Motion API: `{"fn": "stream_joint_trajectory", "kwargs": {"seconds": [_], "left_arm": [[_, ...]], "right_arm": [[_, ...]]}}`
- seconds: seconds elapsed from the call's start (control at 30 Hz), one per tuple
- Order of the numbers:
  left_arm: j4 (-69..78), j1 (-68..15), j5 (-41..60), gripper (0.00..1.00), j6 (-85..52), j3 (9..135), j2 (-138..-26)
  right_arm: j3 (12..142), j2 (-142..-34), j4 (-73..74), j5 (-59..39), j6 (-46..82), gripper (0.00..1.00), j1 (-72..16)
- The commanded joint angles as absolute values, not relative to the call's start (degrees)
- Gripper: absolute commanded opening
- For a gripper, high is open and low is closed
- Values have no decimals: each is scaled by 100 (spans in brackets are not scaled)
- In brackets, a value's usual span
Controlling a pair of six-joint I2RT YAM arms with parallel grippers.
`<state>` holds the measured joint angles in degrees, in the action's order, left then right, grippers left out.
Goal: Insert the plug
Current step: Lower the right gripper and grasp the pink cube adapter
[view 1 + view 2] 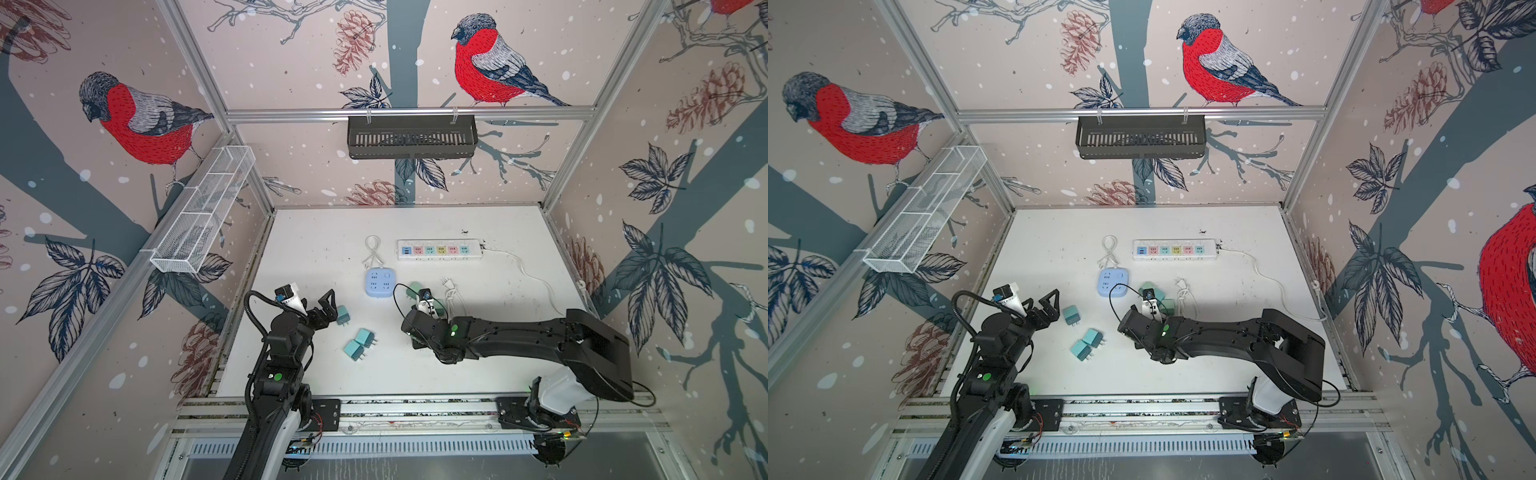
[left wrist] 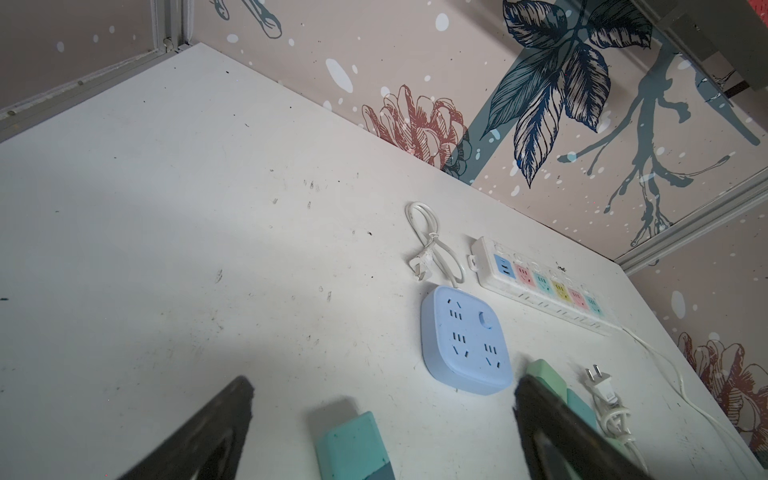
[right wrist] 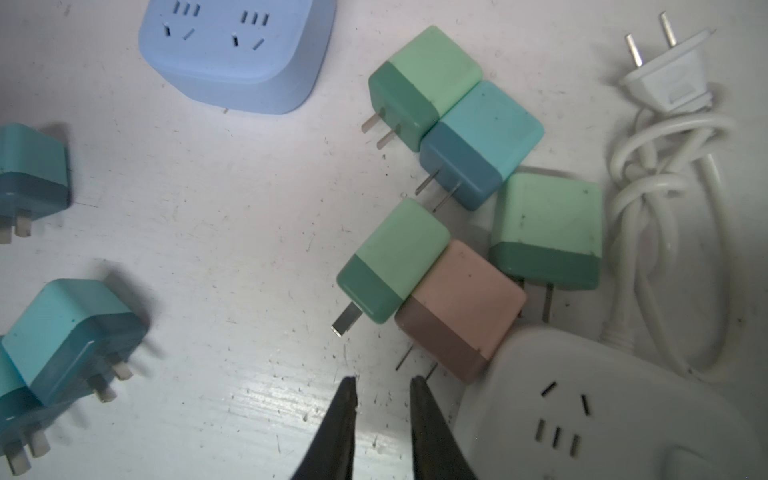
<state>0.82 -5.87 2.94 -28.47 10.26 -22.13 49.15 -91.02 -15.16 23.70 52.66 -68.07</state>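
Observation:
Several plugs lie in a cluster in the right wrist view: a pink plug (image 3: 461, 307), green plugs (image 3: 395, 257) and a blue plug (image 3: 478, 141). My right gripper (image 3: 382, 380) hovers just short of the pink plug's pins, shut, with a narrow gap and nothing between its fingers. A white socket block (image 3: 602, 415) sits beside it. The blue socket block (image 1: 380, 282) lies mid-table and the white power strip (image 1: 439, 249) behind it. My left gripper (image 2: 384, 386) stands wide open over a teal plug (image 2: 353, 444).
Two more teal plugs (image 1: 358, 343) lie near the front, between the arms. A bundled white cord with its plug (image 3: 669, 79) lies right of the cluster. The strip's cable (image 1: 536, 282) trails to the right wall. A second tied cord (image 1: 372, 249) lies left of the strip.

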Motion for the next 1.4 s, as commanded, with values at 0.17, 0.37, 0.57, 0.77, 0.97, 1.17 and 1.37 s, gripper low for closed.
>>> {"fn": "stream_joint_trajectory", "kwargs": {"seconds": [0.17, 0.37, 0.57, 0.77, 0.97, 1.17, 1.37], "left_arm": [[289, -598, 246, 98, -2843, 1033, -2208], [276, -598, 254, 98, -2850, 1027, -2184], [266, -598, 262, 97, -2854, 1025, -2164], [268, -598, 263, 98, -2848, 1024, -2158], [270, -600, 264, 97, -2848, 1021, -2162], [271, -598, 264, 98, -2852, 1021, -2162], [277, -598, 272, 98, -2849, 1020, -2167]], "right_arm": [[4718, -9102, -1545, 2376, 5566, 30, -6803], [4507, -8936, -1618, 2487, 5701, 45, -6749], [4540, -8994, -1549, 2466, 5608, 60, -6571], [4815, -9318, -1499, 2401, 5429, 61, -6319], [5090, -9658, -1469, 2366, 5283, 60, -6143], [5523, -10171, -1504, 2268, 5135, 61, -6144], [5737, -10436, -1525, 2274, 5023, 70, -6126]]}}
